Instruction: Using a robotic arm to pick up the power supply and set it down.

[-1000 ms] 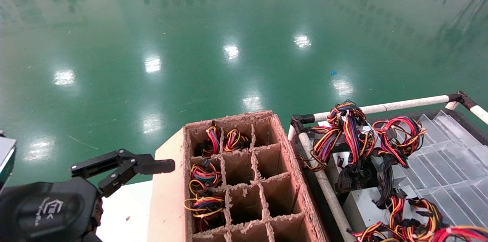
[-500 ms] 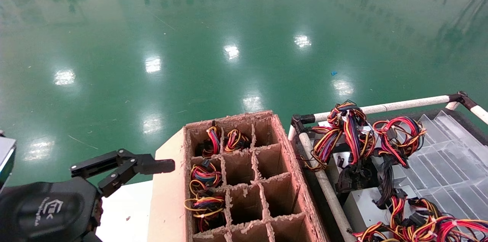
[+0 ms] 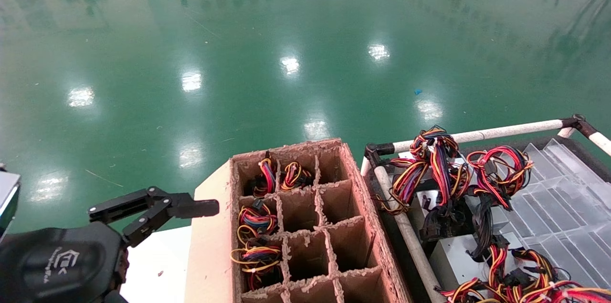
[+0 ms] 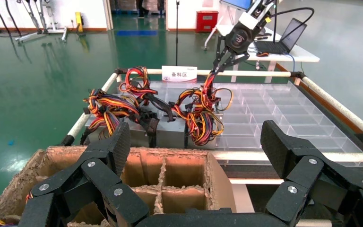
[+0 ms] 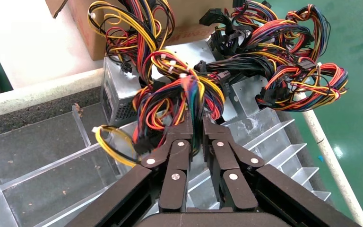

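Note:
Several silver-grey power supplies (image 3: 453, 257) with coloured wire bundles (image 3: 432, 160) stand in the rack on the right. In the right wrist view my right gripper (image 5: 197, 124) is shut on the tied wire bundle (image 5: 189, 92) of one power supply (image 5: 120, 92), whose metal box sits just beyond the fingers. The left wrist view shows that right arm (image 4: 240, 35) reaching down onto the bundle (image 4: 202, 111). My left gripper (image 3: 191, 207) (image 4: 196, 142) hangs open and empty beside the cardboard box, at the lower left of the head view.
A divided cardboard box (image 3: 358, 183) sits in the middle; its left cells and the back middle one hold wired units (image 3: 255, 219), the others look empty. Clear plastic tray dividers (image 3: 563, 207) fill the rack inside white pipe rails (image 3: 501, 130). Green floor lies beyond.
The red and yellow wires at the head view's bottom right edge have shifted slightly. The left arm has not moved.

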